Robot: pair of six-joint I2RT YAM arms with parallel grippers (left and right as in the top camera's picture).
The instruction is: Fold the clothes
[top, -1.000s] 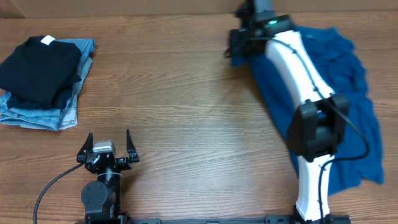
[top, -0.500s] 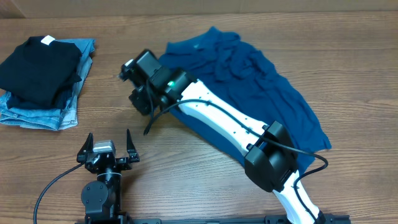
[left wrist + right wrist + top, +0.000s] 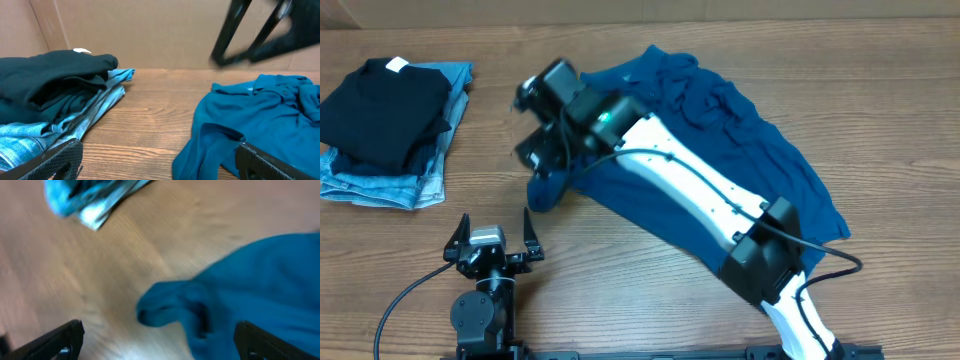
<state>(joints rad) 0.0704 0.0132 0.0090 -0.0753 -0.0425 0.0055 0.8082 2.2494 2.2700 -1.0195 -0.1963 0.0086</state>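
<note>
The clothes (image 3: 760, 160), a teal-blue shirt, lie crumpled across the middle of the table, with one bunched corner (image 3: 545, 190) at their left end. My right gripper (image 3: 542, 155) hangs open just above that corner. In the right wrist view the blurred fabric (image 3: 260, 280) lies below the spread fingers (image 3: 60, 340), and neither touches it. My left gripper (image 3: 495, 222) rests open near the front edge, left of the shirt. Its view shows the shirt (image 3: 260, 115) ahead on the right, the cloth's edge reaching its right finger (image 3: 270, 160).
A folded black garment (image 3: 385, 105) with a white tag lies on light-blue jeans (image 3: 420, 180) at the far left, also in the left wrist view as a stack (image 3: 50, 80). A cardboard wall (image 3: 150, 30) stands behind the table. My right arm (image 3: 700, 190) stretches across the shirt.
My right arm swept from the back middle to the left middle, dragging the shirt with it. Its gripper then opened and let go of the shirt's corner, which now lies on the table.
</note>
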